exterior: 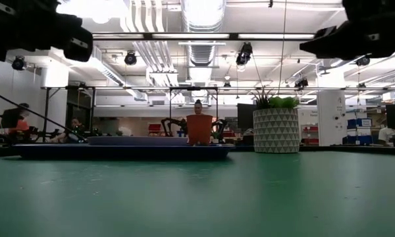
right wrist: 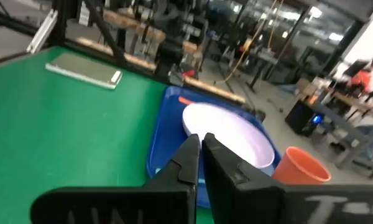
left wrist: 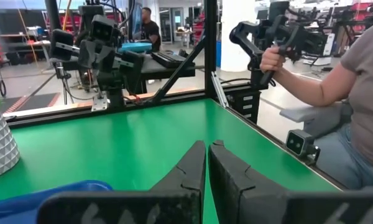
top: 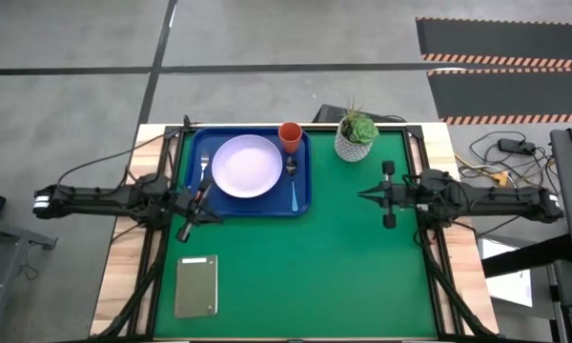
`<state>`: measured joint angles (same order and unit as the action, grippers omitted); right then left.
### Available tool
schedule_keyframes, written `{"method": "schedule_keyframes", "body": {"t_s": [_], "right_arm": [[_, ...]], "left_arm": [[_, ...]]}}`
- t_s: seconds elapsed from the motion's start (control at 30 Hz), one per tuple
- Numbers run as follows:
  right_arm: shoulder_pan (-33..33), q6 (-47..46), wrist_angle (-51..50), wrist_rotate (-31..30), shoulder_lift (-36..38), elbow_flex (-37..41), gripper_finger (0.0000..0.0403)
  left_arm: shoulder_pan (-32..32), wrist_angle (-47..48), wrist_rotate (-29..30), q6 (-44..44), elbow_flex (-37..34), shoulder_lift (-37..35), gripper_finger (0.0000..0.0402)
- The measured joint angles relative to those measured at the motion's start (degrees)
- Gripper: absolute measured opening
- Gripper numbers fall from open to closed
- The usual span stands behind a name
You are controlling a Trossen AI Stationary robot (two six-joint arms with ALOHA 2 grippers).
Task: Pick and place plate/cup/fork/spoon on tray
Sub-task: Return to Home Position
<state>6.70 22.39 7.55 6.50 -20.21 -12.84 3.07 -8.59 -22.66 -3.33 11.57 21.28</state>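
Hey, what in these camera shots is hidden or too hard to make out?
- Orange-handled fork: high view, a thin sliver on the dark blue plastic tray, partly under the shut left gripper.
- Round lavender plate: right wrist view, partly behind the shut right gripper; low view, behind the tray's rim.
- Blue-handled spoon: low view, hidden likewise.

Green tabletop point(top: 296, 267), wood edges. White patterned pot with green plant point(top: 356, 136) at far edge. Grey-green slab point(top: 196, 285) flat near front left. Person point(left wrist: 354, 106) seated beyond tabletop, hand point(left wrist: 272, 60) gripping dark handle.
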Motion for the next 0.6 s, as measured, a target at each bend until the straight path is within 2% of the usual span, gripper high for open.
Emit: {"method": "schedule_keyframes", "body": {"t_s": [0.17, 0.37, 0.6], "right_arm": [[0.00, -0.01, -1.61, 0.00, 8.02, 2.67, 0.0009], [0.00, -1.77, -9.25, -0.02, 15.81, 2.84, 0.0009], [-0.01, -0.43, -12.43, -0.03, 20.18, 3.82, 0.0009]], "left_arm": [[0.02, -0.36, 0.03, -0.03, -2.05, -2.95, 0.0000], [0.02, -2.81, 0.29, -0.06, -3.75, -4.91, 0.0000], [0.02, -6.33, 0.44, -0.06, -5.59, -5.66, 0.0000]]}}
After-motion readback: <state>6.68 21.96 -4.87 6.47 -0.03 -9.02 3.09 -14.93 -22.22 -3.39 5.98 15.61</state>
